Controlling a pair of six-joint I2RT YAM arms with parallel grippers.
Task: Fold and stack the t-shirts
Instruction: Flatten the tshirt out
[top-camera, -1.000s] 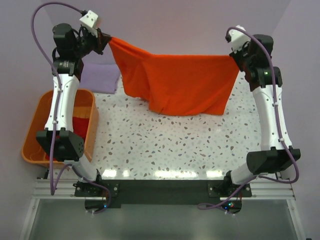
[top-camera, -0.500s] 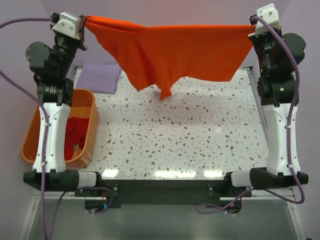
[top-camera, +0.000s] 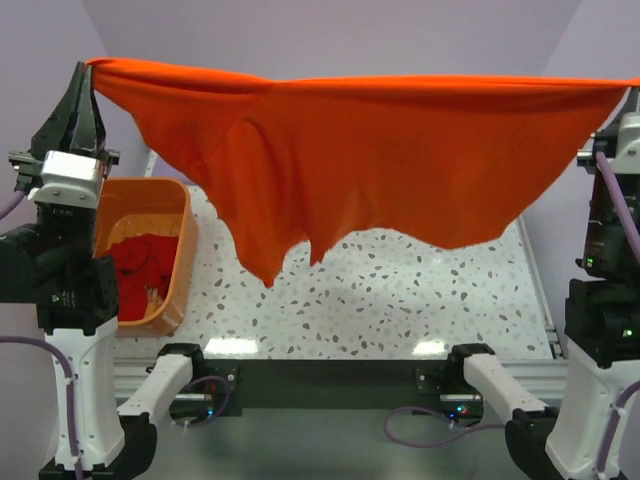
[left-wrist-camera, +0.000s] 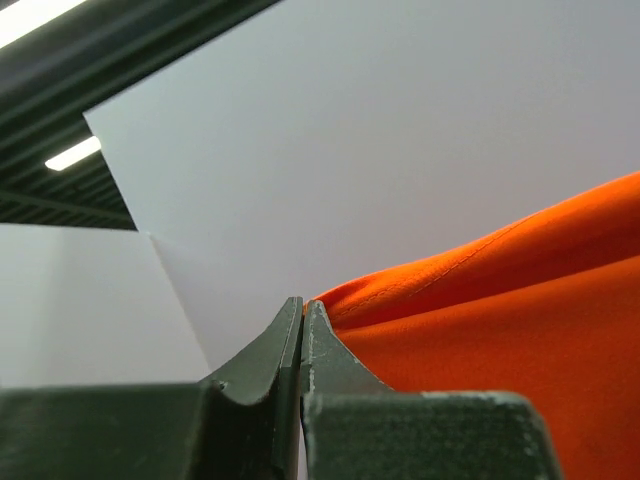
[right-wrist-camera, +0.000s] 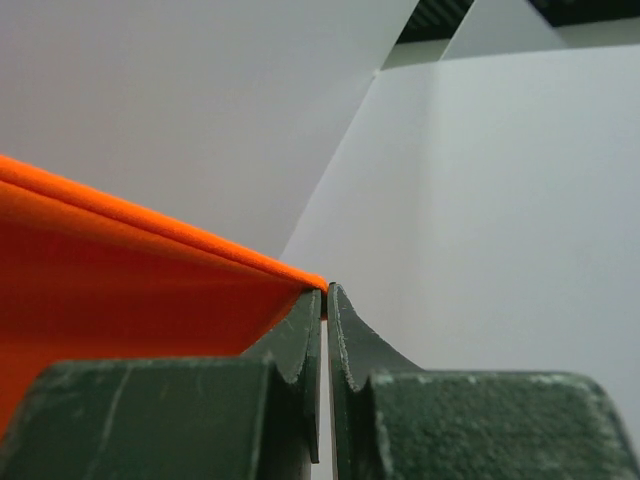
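2 top corners of the bright orange cloth t-shirt (top-camera: 400, 160) sit nipped tight in the left pincer (left-wrist-camera: 303, 305) and right pincer (right-wrist-camera: 325, 292), stretched high over the speckled table (top-camera: 400, 300); it's the spreading step, and laying it flat likely comes next.

The t-shirt (top-camera: 380, 160) is plain bright orange; beneath it, the table (top-camera: 420, 300) is white with grey speckles, the tub (top-camera: 183, 255) orange, holding dark red cloth (top-camera: 140, 265).

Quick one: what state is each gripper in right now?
Left gripper: closed, pinching one corner of the orange t-shirt.
Right gripper: closed, pinching the opposite corner of the same shirt.
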